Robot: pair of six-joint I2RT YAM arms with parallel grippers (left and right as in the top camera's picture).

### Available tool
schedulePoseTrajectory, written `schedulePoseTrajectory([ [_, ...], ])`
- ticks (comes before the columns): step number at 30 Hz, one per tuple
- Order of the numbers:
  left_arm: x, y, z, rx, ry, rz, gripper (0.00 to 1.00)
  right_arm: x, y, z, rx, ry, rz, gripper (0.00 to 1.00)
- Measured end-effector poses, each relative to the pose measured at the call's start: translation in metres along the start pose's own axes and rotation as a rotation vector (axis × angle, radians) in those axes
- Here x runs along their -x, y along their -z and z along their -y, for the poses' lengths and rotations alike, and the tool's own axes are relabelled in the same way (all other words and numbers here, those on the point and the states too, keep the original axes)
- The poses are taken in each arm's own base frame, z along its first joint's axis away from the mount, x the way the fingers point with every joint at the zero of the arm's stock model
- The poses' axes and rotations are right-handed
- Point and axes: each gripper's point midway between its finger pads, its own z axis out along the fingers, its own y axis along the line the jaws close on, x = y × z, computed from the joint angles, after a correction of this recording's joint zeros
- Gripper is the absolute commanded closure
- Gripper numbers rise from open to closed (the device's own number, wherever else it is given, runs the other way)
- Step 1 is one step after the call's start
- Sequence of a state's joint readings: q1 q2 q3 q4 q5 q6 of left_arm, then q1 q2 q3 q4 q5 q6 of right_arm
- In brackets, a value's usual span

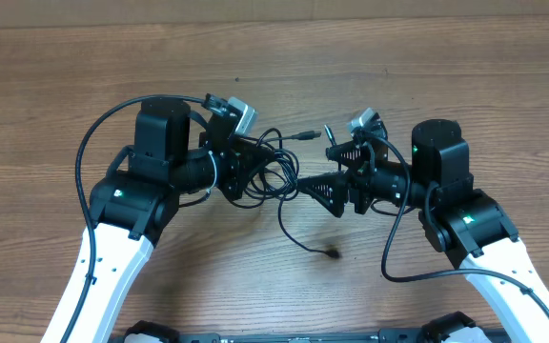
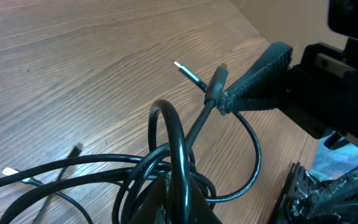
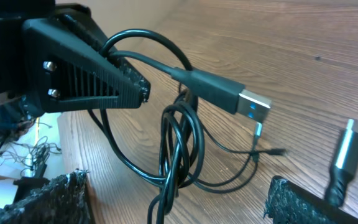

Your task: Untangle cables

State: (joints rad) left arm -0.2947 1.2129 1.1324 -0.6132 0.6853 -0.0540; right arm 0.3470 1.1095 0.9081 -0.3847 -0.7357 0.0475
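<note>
The cables (image 1: 273,164) form a black tangle of loops between my two grippers at mid-table. My left gripper (image 1: 236,176) is shut at the bundle; in the left wrist view several cable strands (image 2: 178,143) hang around its jaws. A silver-tipped plug (image 2: 188,73) and a dark plug (image 2: 219,79) stick out beyond. My right gripper (image 1: 320,168) stands open around hanging cable loops (image 3: 180,155), with its fingers (image 3: 45,199) wide apart and not touching them. A USB plug (image 3: 253,103) juts out to the right of the left gripper's finger (image 3: 86,78).
One cable strand trails toward the front of the wooden table (image 1: 46,86) and ends in a small plug (image 1: 332,253). Another plug (image 3: 348,149) is near a fingertip of my right gripper. Thick black arm wires (image 1: 89,152) arc beside each arm.
</note>
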Motion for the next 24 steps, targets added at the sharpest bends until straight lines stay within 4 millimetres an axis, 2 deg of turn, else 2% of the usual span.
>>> schedulePoseTrajectory([
  [18,0.003,0.0,0.008,-0.046,-0.017,0.01,0.96,-0.012,0.0,-0.001,0.01,0.003,-0.045,0.05],
  [24,0.003,0.0,0.008,-0.045,-0.017,0.01,0.96,-0.023,0.002,0.018,-0.101,-0.048,-0.081,0.05],
])
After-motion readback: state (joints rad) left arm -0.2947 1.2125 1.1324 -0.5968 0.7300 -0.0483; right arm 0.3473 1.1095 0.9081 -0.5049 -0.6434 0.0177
